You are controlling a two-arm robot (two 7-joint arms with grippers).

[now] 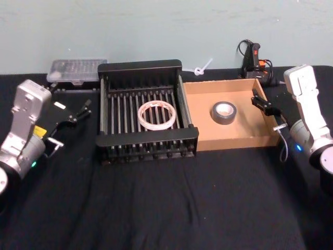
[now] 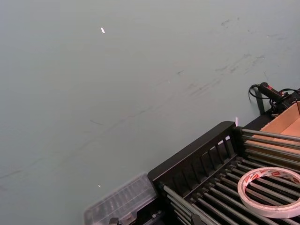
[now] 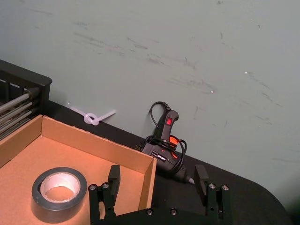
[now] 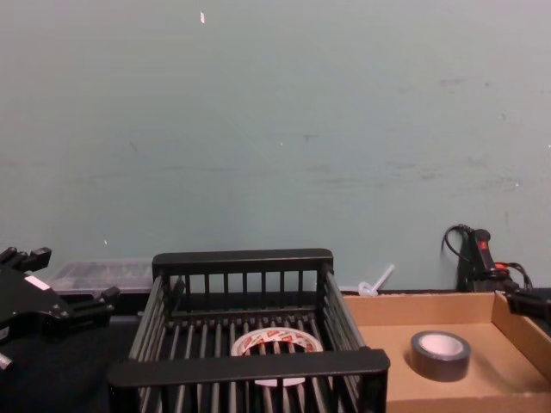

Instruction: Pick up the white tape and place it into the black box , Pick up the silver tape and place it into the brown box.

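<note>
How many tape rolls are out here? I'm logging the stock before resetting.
2. The white tape lies flat on the slatted bottom of the black box. The silver tape lies flat in the brown box beside it. Nothing suggests hidden rolls.

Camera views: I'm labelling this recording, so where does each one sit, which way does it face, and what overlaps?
Head: high, looking down at black box, brown box; left gripper, right gripper at the sides.
Chest: low, facing the wall; left gripper.
Left wrist: toward the wall, over white tape.
Right wrist: own open gripper, silver tape.
Shared: both tapes in head and chest.
</note>
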